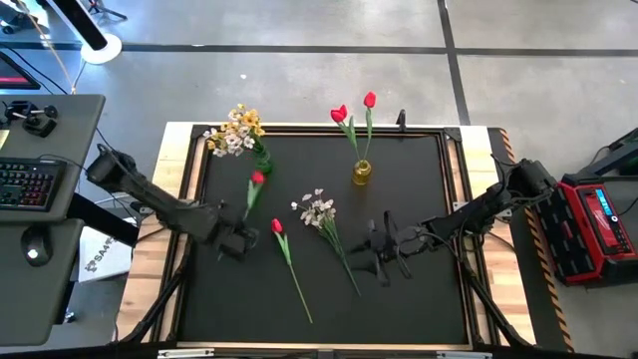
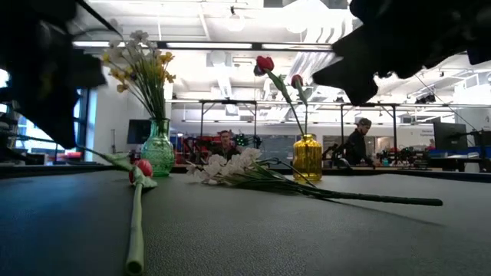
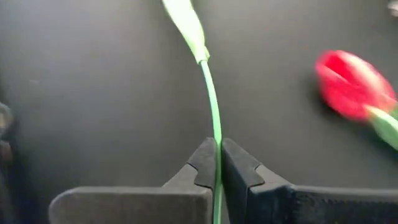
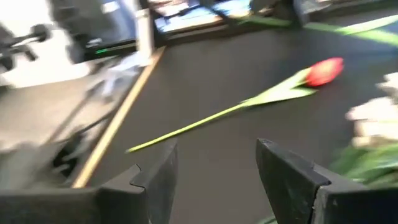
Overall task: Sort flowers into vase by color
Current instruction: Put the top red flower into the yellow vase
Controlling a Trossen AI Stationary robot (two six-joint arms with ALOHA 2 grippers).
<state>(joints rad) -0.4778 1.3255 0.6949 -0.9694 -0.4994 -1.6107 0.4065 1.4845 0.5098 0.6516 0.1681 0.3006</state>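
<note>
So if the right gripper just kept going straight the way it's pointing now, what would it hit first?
Probably the loose red tulip lying on the black mat: its green stem crosses the line ahead of the open right gripper. Depth is hard to judge, so it could pass above the stem. The white blossom spray sits off to the side.

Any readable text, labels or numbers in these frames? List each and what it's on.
Nothing reads cleanly.
White sheet under the table's left edge, high view: dark print, too small to read.
Red case right of the table: a pale label, blurred.
Keyboard on the left desk: keys too small to read.
Vases, flowers, mat: no text.
</note>
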